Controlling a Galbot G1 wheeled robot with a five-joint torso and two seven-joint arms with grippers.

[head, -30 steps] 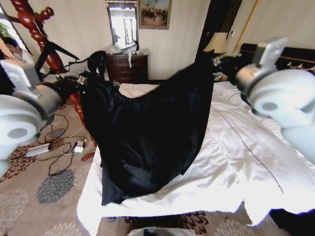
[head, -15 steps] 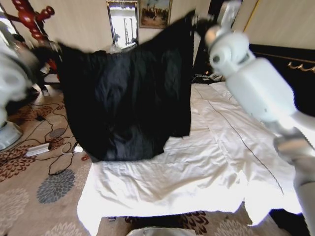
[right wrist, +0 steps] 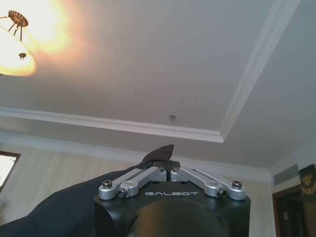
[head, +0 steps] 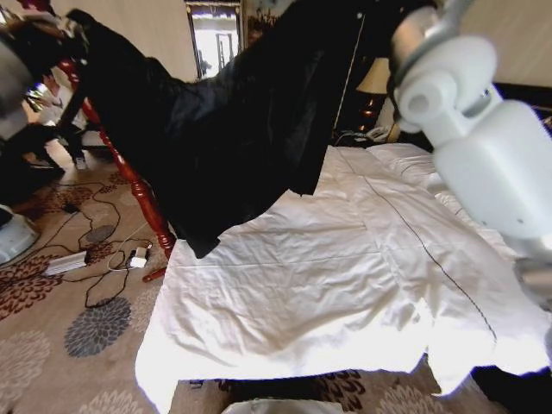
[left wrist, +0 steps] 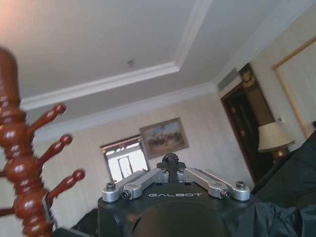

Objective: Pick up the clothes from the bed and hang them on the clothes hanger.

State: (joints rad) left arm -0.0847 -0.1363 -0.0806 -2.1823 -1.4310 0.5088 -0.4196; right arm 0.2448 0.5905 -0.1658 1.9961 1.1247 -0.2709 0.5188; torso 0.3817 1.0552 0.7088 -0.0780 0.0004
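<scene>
Raised higher – clothes point(head: 216, 129) off bed point(head: 328, 285).

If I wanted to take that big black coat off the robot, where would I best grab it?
Probably along the upper edge of the black coat, between the right gripper and the left gripper. It is stretched there and hangs free above the bed. Reach in from the foot of the bed; the coat stand crowds the left end.

At lower left of your head view, black cables point(head: 103, 250) and a grey power strip point(head: 65, 262) lie on the floral carpet point(head: 69, 345). A cream-shaded bedside lamp point(head: 373, 79) stands at upper right.
</scene>
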